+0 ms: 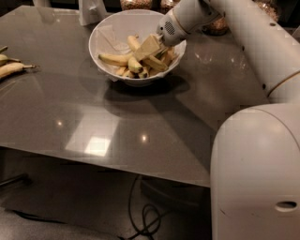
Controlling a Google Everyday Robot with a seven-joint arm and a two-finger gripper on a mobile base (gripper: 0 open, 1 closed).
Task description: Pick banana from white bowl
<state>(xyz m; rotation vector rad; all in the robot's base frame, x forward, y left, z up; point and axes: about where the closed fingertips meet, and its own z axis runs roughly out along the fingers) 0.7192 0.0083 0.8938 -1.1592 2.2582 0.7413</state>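
I found the pincer (148,47) lowered into the white bowl (105,35) at upper centre; I could not tell whether it was open or closed. The banana (114,59) lay inside, just left of the pincer. Thinner bananas (11,68) lay at the left edge of the surface (93,117).

The gripper (147,47) sat inside the white bowl (101,29), hemmed in by piled bananas (140,63) and the rim. Jars (136,3) and a white object (91,10) crowded the far side. The near table (93,108) lay open, apart from loose bananas (11,68) at its left edge.
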